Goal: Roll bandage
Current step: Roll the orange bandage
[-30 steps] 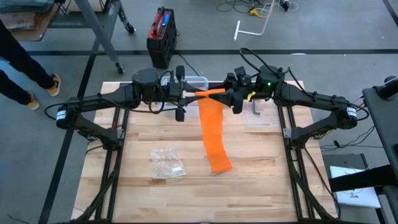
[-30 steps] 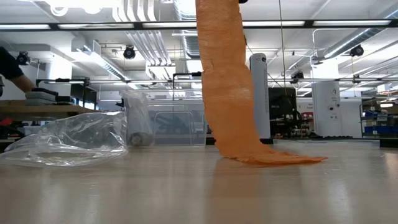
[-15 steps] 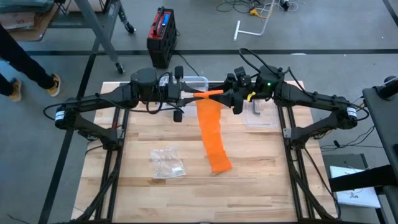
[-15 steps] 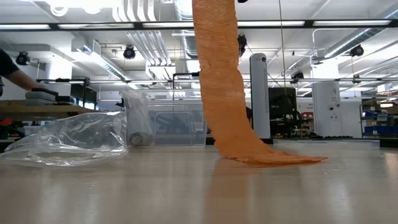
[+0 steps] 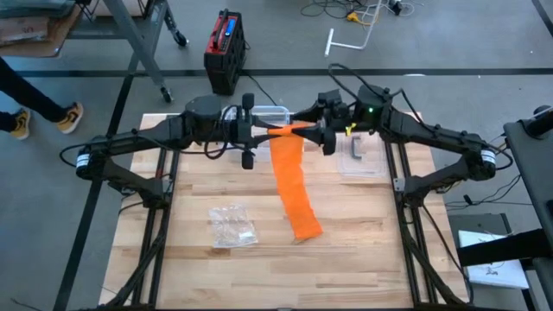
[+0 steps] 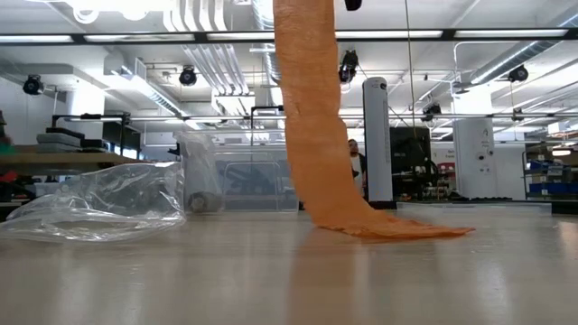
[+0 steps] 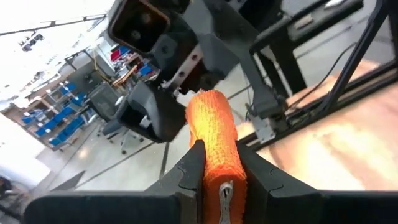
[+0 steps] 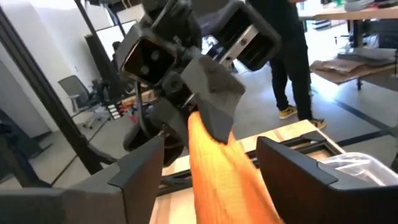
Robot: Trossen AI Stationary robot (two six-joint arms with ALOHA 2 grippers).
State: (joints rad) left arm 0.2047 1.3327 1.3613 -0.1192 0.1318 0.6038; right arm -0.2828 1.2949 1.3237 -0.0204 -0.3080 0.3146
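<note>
Nearest you, in the lower middle of the high view, lie a crumpled clear plastic bag point(image 5: 232, 226) and, to its right, the loose tail of the orange bandage point(image 5: 294, 186), resting on the wooden table point(image 5: 363, 250). In the low view the tail is puddled on the tabletop right of centre, and the strip climbs from there out of the top of the frame; the bag sits at the left.

Follow the strip toward the upper middle of the high view and you reach both grippers, facing each other above the table's far edge. Your left gripper point(image 5: 263, 131) comes in from the left, its jaws nearly closed and pinching the rolled end of the bandage; the left wrist view shows the orange roll clamped snugly between the two dark fingers point(image 7: 193, 165). Your right gripper point(image 5: 313, 131) comes in from the right with its jaws spread wide, one on each side of the strip. From the right wrist view they seem to stand clear of the cloth, though contact is hard to judge.

Behind the grippers sits a clear plastic container point(image 5: 273, 111). Beyond the table, a person's legs point(image 5: 34, 104) show at the upper left of the high view.
</note>
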